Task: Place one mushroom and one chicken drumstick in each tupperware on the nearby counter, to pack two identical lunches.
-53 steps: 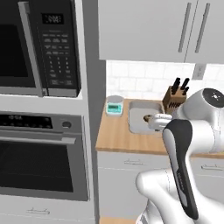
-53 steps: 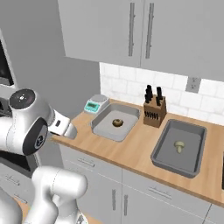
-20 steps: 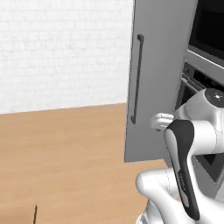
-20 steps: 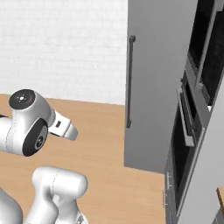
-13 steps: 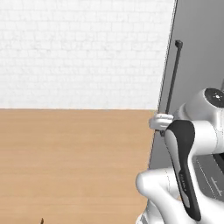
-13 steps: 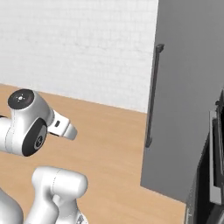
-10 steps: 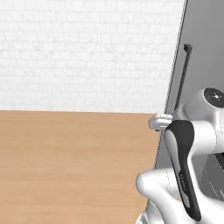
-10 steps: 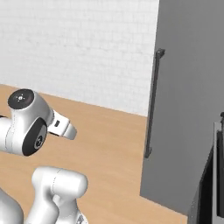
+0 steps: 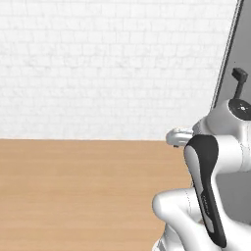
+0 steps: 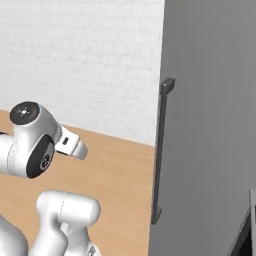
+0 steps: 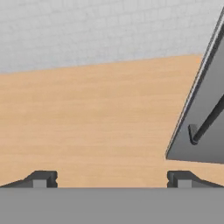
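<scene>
My gripper (image 11: 112,180) is open, its two dark fingertips (image 11: 43,179) standing far apart with nothing between them. It points over a bare light-brown wooden floor (image 11: 96,113). My arm is folded close to the base, the hand (image 9: 176,137) jutting left in the left base view. The mushroom, the chicken drumstick, the tupperware and the counter are out of view.
A tall grey fridge door (image 10: 210,125) with a long dark bar handle (image 10: 161,150) stands close on the right; its edge (image 9: 240,54) also shows in the left base view. A white brick wall (image 9: 98,68) closes the far side behind the wooden floor (image 9: 73,191).
The whole picture has shifted: the base has turned away from the counter and oven, and the grey fridge door has slid to the right. The arm keeps its pose and the gripper stays open.
</scene>
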Available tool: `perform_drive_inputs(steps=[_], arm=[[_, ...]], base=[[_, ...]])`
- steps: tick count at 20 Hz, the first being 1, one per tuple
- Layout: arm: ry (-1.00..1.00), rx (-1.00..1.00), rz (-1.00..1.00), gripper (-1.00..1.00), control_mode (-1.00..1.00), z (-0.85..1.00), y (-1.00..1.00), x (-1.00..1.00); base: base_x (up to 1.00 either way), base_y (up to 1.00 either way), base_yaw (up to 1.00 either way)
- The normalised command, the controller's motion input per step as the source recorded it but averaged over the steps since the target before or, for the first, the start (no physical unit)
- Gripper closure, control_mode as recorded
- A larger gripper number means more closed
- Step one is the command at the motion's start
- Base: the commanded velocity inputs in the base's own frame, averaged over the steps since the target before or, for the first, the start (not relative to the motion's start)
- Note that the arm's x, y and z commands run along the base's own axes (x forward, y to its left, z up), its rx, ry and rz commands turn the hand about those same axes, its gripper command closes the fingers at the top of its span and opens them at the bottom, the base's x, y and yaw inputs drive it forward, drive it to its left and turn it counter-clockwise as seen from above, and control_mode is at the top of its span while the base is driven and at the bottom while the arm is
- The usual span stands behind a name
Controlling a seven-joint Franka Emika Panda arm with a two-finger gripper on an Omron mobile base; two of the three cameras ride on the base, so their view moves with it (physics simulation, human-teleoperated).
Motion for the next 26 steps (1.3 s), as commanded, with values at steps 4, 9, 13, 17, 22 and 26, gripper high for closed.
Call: perform_drive_inputs(steps=[4, 9, 13, 17, 22, 26], arm=[[0.0, 0.0, 0.0, -1.0, 1.0, 0.0, 0.0, 0.0], [0.0, 0.0, 0.0, -1.0, 1.0, 0.0, 0.0, 0.0], [0.0, 0.0, 0.0, -1.0, 1.0, 0.0, 0.0, 0.0], [0.0, 0.0, 0.0, -1.0, 1.0, 0.0, 0.0, 0.0], [0.0, 0.0, 0.0, -1.0, 1.0, 0.0, 0.0, 0.0], [0.0, 0.0, 0.0, -1.0, 1.0, 0.0, 0.0, 0.0]], base=[[1.0, 0.74, -0.39], [1.0, 0.93, -0.47], [0.89, 0.81, -0.63], [0.69, 0.59, -0.74], [0.46, 0.41, -0.86], [0.46, 0.24, -0.89]])
